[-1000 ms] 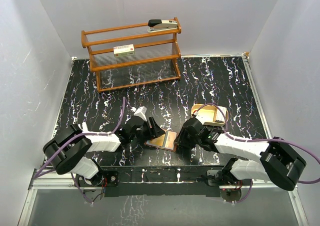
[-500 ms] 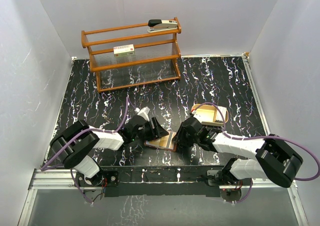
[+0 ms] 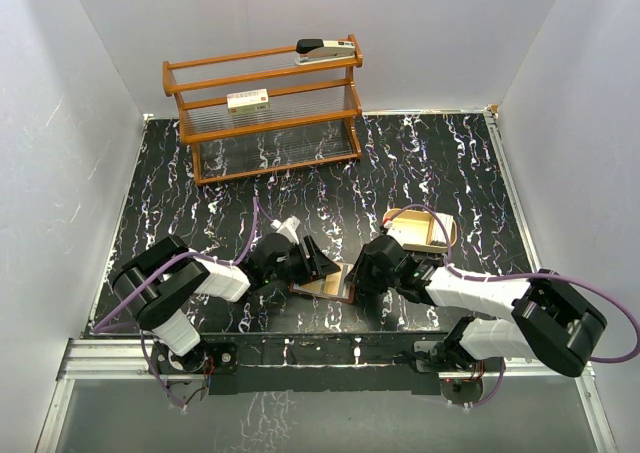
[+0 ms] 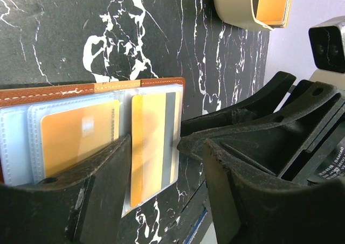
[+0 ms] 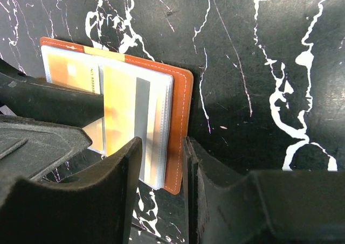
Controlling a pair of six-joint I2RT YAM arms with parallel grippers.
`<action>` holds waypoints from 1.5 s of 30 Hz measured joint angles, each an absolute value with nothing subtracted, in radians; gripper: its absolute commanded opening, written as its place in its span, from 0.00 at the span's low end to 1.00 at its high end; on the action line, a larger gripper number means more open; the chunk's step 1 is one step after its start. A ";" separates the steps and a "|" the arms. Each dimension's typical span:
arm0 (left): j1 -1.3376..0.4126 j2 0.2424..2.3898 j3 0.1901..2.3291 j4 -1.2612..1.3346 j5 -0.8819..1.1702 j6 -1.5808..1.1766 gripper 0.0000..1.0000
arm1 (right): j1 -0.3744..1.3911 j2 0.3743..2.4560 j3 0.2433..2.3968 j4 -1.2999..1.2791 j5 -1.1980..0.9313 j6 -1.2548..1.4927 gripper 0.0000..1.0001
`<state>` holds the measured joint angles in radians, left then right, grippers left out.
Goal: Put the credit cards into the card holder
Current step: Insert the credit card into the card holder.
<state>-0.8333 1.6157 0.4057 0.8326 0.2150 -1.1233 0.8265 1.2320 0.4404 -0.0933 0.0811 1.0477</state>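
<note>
The card holder lies spread open near the table's front edge, brown leather with clear sleeves. Two credit cards sit in the sleeves and look golden-orange: one with a grey stripe and one further left. My left gripper is open and straddles the striped card's lower part; bare table shows between that card and the right finger. My right gripper stands open over the holder's right edge, one finger over the sleeves and the other beside the leather border. In the top view both grippers meet at the holder.
A shallow tan tray sits just behind the right gripper. A wooden rack at the back carries a stapler and a white box with a red label. White walls close in three sides.
My left gripper has slid a little right onto the card holder and its jaws have narrowed slightly. The right gripper edged left early on, then held still.
</note>
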 measured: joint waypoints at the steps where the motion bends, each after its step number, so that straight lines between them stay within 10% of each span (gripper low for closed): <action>1: -0.833 1.616 0.406 0.834 0.217 -1.125 0.52 | 0.826 1.231 0.440 -0.093 0.082 1.047 0.35; 27: -0.903 1.526 0.451 0.625 0.195 -1.093 0.56 | 0.825 1.087 0.427 -0.138 0.122 1.021 0.29; 45: -0.903 1.571 0.459 0.636 0.200 -1.097 0.34 | 0.825 1.139 0.395 -0.147 0.125 1.023 0.23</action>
